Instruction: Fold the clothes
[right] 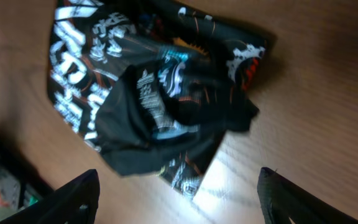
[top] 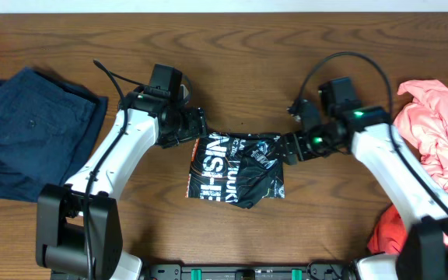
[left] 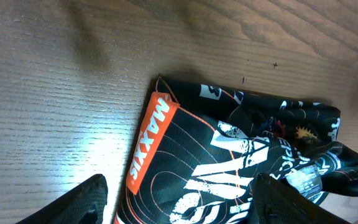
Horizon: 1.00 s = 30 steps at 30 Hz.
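Wood-grain brown tabletop [top: 232,47], 3 garments on it.

Centre: thin black sports jersey [top: 236,169] with fine orange-and-white contour lines and white lettering. It lies flat between my 2 arms as a rough rectangle. Its right side is crumpled and the lower right corner is ragged.

My left gripper [top: 198,124] sits at the jersey's upper left corner. Left wrist view: left gripper [left: 179,186] has its jaws wide apart, 1 dark finger [left: 86,202] low at each side, nothing clamped. The jersey [left: 241,149] spreads ahead of them, and an orange strip lettered "MAXXIS" [left: 151,140] runs along its left edge.

My right gripper [top: 290,148] is at the jersey's upper right edge; I cannot tell whether it touches the cloth. Right wrist view, somewhat blurred: right gripper [right: 179,186] also has its jaws spread, fingers [right: 76,199] at the bottom corners, gripping nothing. The jersey [right: 160,93] lies beyond them with a loose black fold bunched on top.

Right table edge: plain coral-pink garment [top: 438,136], heaped and unfolded, well apart from the jersey.

Left side: dark navy garment [top: 29,128], laid roughly flat, near my left arm.
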Available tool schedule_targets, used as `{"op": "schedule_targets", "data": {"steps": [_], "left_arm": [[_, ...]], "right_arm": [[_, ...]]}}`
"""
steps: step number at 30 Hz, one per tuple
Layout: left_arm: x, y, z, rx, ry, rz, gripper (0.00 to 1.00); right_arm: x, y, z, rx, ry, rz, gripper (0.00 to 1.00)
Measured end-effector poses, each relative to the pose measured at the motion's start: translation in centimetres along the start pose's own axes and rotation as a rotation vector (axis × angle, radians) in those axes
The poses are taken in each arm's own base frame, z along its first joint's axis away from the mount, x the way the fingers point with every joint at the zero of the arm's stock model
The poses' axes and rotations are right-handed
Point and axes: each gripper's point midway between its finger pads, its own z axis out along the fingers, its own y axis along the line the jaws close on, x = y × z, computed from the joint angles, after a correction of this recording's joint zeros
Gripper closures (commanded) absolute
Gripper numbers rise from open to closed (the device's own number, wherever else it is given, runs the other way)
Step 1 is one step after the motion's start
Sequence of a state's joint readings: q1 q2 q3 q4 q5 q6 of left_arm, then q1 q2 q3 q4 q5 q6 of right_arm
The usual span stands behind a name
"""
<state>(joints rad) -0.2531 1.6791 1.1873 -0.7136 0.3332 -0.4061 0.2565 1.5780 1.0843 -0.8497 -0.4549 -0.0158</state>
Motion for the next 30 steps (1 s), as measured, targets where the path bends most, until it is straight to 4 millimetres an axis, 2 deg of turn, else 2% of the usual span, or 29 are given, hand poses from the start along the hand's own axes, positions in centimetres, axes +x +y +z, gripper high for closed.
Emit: {"op": "schedule_targets", "data": {"steps": [3,4,5,7,8,10,14,17,21,22,25,30], "left_arm": [[0.0,0.0,0.0,0.000,0.000,0.003,0.25],[0.0,0.0,0.0,0.000,0.001,0.004,0.25],[0.0,0.0,0.0,-0.001,0.002,0.007,0.25],[0.1,0.1,0.0,-0.002,0.005,0.009,0.24],[0.1,0.1,0.0,-0.003,0.006,0.011,0.25],[0.2,0.1,0.0,-0.003,0.007,0.015,0.25],[0.2,0.1,0.0,-0.004,0.008,0.019,0.25],[0.2,0.1,0.0,-0.004,0.008,0.019,0.24],[0.2,0.1,0.0,-0.004,0.008,0.019,0.24],[0.2,0.1,0.0,-0.004,0.008,0.019,0.24],[0.2,0.1,0.0,-0.004,0.008,0.019,0.24],[0.3,0.1,0.0,-0.006,0.011,0.018,0.24]], "right_arm": [[0.0,-0.8,2.5,0.029,0.039,0.024,0.21],[0.1,-1.2,3.3,0.045,0.052,0.038,0.25],[0.1,-1.5,4.0,0.056,0.059,0.049,0.34],[-0.3,-2.3,5.2,0.083,0.057,0.073,0.71],[-0.6,-2.6,5.7,0.090,0.047,0.085,0.82],[-1.5,-3.0,6.1,0.096,0.015,0.097,0.90],[-3.1,-2.8,5.9,0.092,-0.050,0.097,0.99],[-5.1,-2.7,5.5,0.093,-0.123,0.078,0.99],[-6.3,-3.2,5.0,0.131,-0.170,0.073,0.88],[-6.3,-3.5,5.0,0.147,-0.171,0.078,0.83],[-6.4,-4.9,4.9,0.225,-0.180,0.092,0.46],[-5.7,-6.6,4.9,0.315,-0.154,0.107,0.34]]}}
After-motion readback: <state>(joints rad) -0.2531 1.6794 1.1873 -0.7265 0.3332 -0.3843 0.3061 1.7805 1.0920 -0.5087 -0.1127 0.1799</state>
